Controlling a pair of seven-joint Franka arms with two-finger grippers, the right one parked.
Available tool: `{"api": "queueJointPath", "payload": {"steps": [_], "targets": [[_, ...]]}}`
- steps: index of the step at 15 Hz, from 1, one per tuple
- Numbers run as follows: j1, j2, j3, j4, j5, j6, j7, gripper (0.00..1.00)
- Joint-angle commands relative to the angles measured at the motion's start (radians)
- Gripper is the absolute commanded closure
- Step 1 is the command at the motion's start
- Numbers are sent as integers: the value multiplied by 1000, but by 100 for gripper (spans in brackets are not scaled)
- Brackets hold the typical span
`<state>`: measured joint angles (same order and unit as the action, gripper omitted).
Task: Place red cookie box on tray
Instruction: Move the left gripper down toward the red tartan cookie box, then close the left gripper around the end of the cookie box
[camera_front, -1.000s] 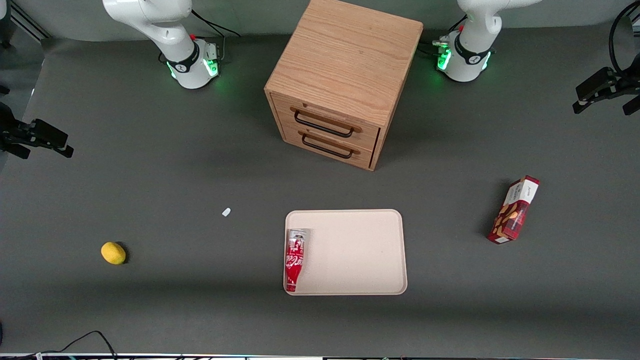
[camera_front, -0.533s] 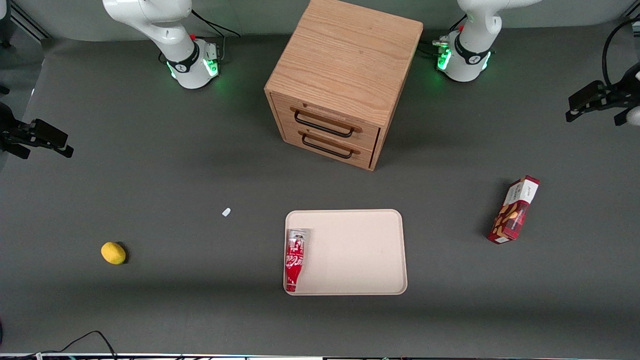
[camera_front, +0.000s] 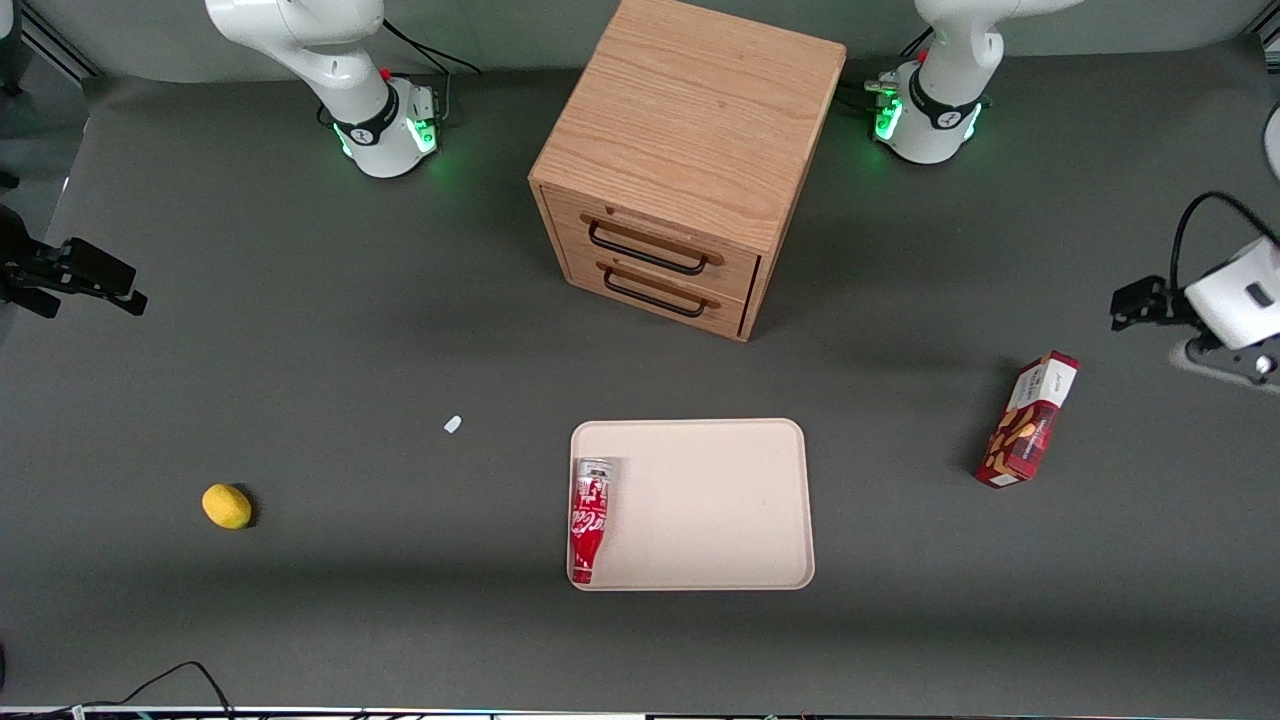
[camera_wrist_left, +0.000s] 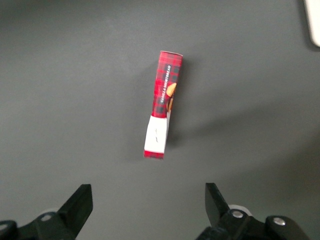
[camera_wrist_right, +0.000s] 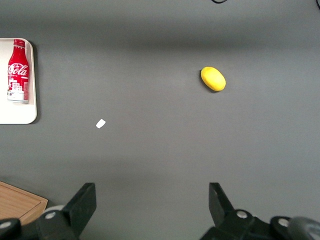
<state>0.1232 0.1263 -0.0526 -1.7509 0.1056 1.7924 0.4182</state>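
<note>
The gripper (camera_wrist_left: 145, 210) hangs above the table toward the working arm's end, its two fingers spread wide with nothing between them. In the wrist view the box (camera_wrist_left: 163, 105) lies on the grey mat ahead of the open jaws, clear of both fingertips and not yet bracketed by them. From the front, the box (camera_front: 1029, 419) rests on its long edge, slightly tilted, its white end panel visible to the camera. It is well apart from the tray (camera_front: 740, 440), which sits in front of the cabinet (camera_front: 690, 150) near the table's middle. A bottle (camera_front: 589, 520) lies along one edge of the tray, leaving most of it bare.

By my reading, the task is barely begun: only the approach is under way. Descent, grasp, lift, carry and release onto the tray all remain.
</note>
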Motion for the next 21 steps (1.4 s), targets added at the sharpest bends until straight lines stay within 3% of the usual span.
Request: {"api": "queueJointPath", "payload": {"steps": [1,5,15,16,17,19,20,21], "targets": [[4,77,23,-63,14,149,108,0],[-3,143,31,-179,9,399,175,0],[-16,279,31,-291,-21,642,251,0],[-17,282,31,-291,-23,644,251,4],[-17,283,31,-291,-23,644,252,23],[-19,283,31,-291,-23,642,254,77],[-19,283,31,-289,-21,640,254,98],[-19,283,31,-289,-23,636,255,100]]}}
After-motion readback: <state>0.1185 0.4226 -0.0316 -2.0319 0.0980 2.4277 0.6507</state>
